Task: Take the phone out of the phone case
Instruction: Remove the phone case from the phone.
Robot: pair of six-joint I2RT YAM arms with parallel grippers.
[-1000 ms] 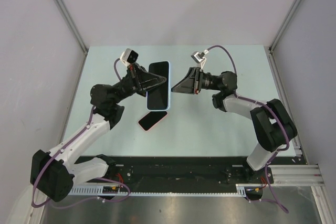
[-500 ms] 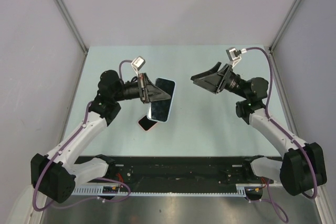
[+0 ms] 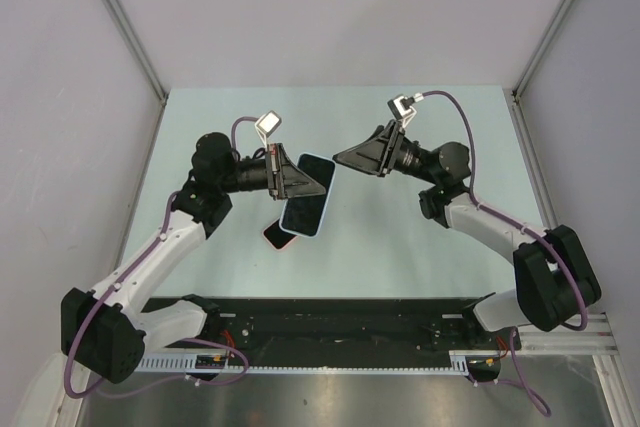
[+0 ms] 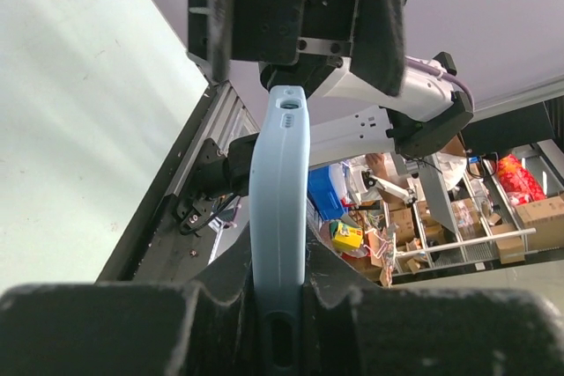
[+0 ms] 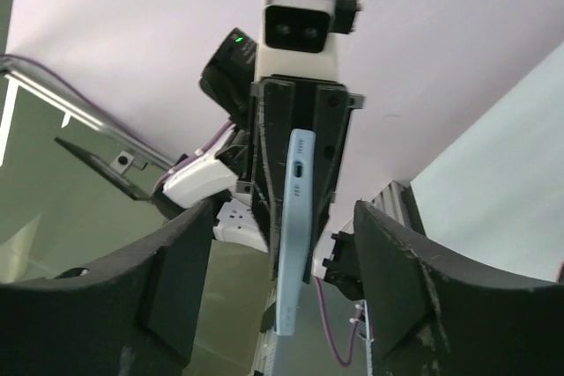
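Note:
My left gripper (image 3: 318, 183) is shut on a phone in a light blue case (image 3: 307, 195) and holds it above the table, screen up. In the left wrist view the case's edge (image 4: 280, 200) runs up between my fingers. My right gripper (image 3: 345, 159) is open and empty, just right of the phone's far end and apart from it. In the right wrist view the blue case (image 5: 295, 226) shows edge-on ahead, between my spread fingers. A second phone in a pink case (image 3: 274, 235) lies on the table under the held one, partly hidden.
The pale green table (image 3: 420, 237) is walled by grey panels on three sides. A black rail (image 3: 350, 322) with the arm bases runs along the near edge.
My right gripper has swung left and come close to the phone's far end. My left gripper has kept hold of the blue-cased phone, lowering and turning it.

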